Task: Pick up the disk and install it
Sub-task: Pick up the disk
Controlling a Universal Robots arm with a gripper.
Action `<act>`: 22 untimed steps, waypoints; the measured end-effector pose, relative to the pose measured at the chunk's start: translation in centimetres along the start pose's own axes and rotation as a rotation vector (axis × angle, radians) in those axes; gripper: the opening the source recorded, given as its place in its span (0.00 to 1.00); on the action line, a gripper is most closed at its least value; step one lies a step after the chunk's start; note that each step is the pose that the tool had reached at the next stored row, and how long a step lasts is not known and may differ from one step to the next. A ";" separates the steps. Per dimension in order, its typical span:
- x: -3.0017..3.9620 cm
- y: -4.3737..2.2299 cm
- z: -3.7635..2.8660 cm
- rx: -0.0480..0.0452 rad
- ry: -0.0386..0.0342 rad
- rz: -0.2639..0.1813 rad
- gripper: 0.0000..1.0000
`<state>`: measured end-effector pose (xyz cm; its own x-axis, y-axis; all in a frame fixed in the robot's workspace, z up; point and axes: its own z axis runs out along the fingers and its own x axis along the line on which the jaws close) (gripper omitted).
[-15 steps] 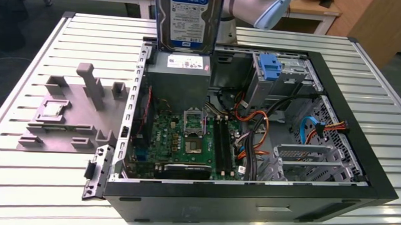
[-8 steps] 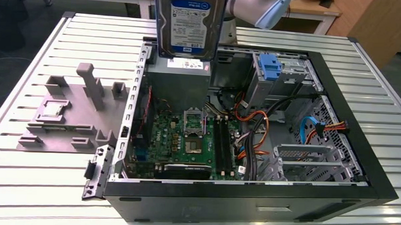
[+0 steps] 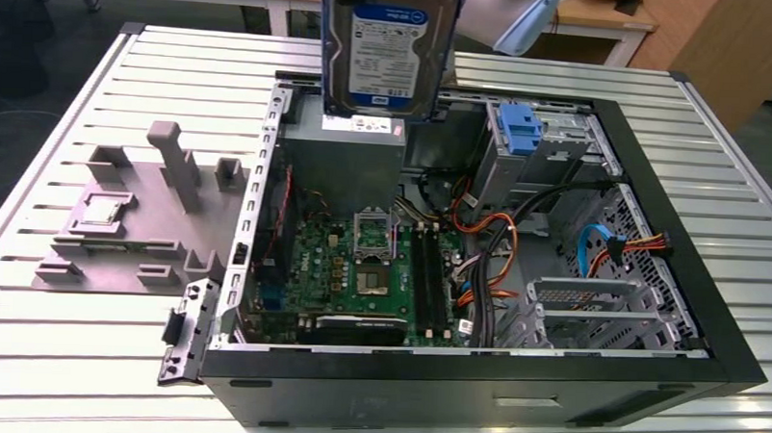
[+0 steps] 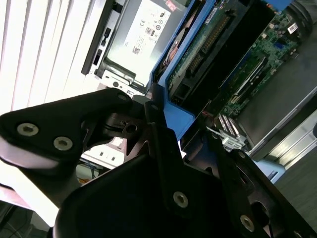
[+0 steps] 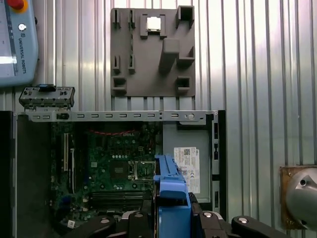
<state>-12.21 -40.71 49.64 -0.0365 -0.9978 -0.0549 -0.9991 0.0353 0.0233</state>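
The disk (image 3: 389, 53), a silver hard drive with a blue-and-white label, hangs upright in the air over the far side of the open computer case (image 3: 483, 379), just above the grey power supply (image 3: 343, 152). In the first wrist view its blue side rail (image 5: 171, 198) stands between the black fingers (image 5: 213, 220) of my gripper (image 5: 171, 220), which is shut on the disk. The second wrist view looks past the gripper's black links (image 4: 163, 148) at the disk's green circuit-board underside (image 4: 218, 44) and blue rail (image 4: 184, 106).
Inside the case lie the motherboard (image 3: 372, 264), orange and black cables (image 3: 495, 240), a blue bracket in a drive bay (image 3: 520, 135) and a metal drive cage (image 3: 589, 310). A grey fixture plate (image 3: 128, 227) sits on the slatted table at the exterior view's left. A teach pendant (image 5: 15, 39) lies nearby.
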 end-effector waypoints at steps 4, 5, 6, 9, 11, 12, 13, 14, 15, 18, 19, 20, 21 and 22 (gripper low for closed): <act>-0.01 -1.19 -0.01 0.0000 0.0004 0.000 0.36; -0.01 -1.36 -0.01 0.0001 0.0010 0.000 0.36; -0.01 -1.52 -0.02 0.0001 0.0018 0.000 0.36; 0.12 -1.79 -0.03 0.0001 0.0043 0.001 0.36; 0.35 -1.84 -0.03 0.0002 0.0064 0.001 0.36; 0.51 -1.85 -0.03 0.0003 0.0072 0.002 0.36; 0.69 -1.85 -0.04 0.0003 0.0081 0.002 0.36; 0.88 -1.86 -0.04 0.0004 0.0086 0.002 0.36; 1.06 -1.86 -0.04 0.0004 0.0092 0.002 0.36; 1.46 -1.92 -0.04 0.0007 0.0116 0.003 0.36; 1.49 -2.02 -0.04 0.0007 0.0131 0.003 0.36; 1.49 -2.19 -0.04 0.0006 0.0138 0.004 0.36; 1.49 -2.39 -0.04 0.0006 0.0141 0.004 0.36; 1.49 -2.63 -0.03 0.0007 0.0142 0.004 0.36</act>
<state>-9.63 -42.29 49.52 -0.0401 -0.9984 -0.0406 -0.9990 0.0392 0.0228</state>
